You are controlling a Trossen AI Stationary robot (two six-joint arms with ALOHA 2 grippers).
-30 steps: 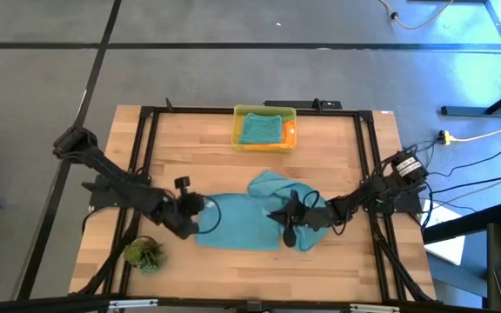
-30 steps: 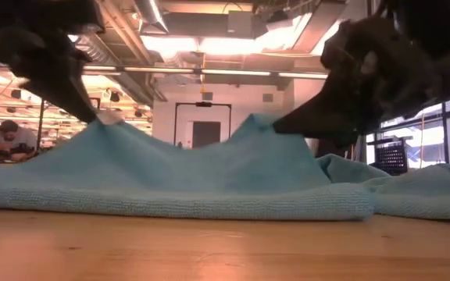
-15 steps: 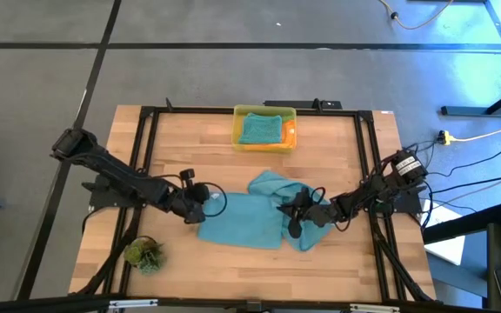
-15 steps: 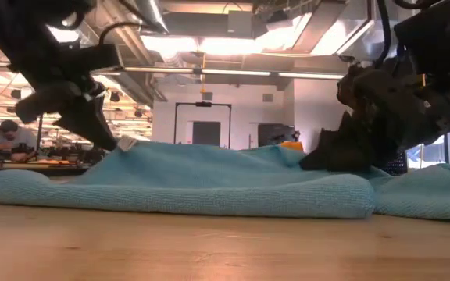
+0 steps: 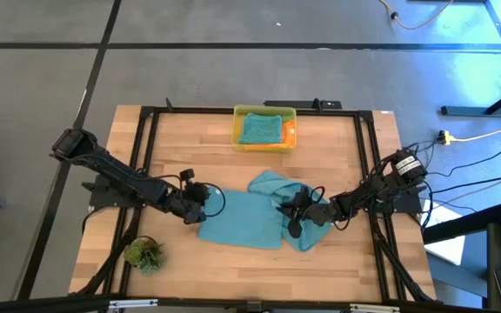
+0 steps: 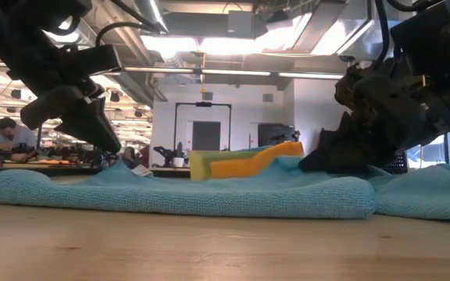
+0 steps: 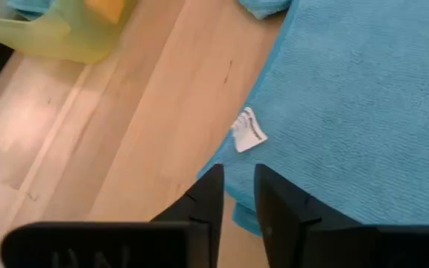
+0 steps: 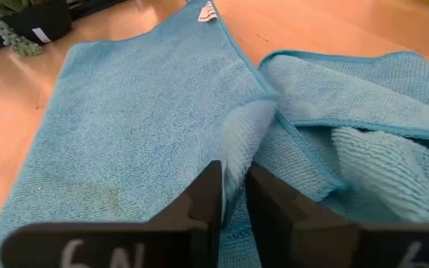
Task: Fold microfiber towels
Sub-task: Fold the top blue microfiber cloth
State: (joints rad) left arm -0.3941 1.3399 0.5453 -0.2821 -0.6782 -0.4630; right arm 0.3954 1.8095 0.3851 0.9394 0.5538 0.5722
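Wooden worktop (image 5: 190, 156) inside a black frame carries everything. A teal towel (image 5: 237, 222), folded in half, lies at the middle toward the near edge, its far corners laid over so the halves match. The left gripper (image 5: 200, 202) sits at the fold's left far corner, fingers nearly together with nothing between them; the white tag (image 7: 249, 131) lies just ahead, so the corner looks let go. The right gripper (image 5: 290, 209) has just eased open at the right far corner's edge, leaving a small ridge against a second, crumpled teal towel (image 5: 281, 184). Further towels wait in the yellow bin (image 5: 290, 139) at the far edge. A plant tuft (image 5: 144, 254) stands by the near left corner.
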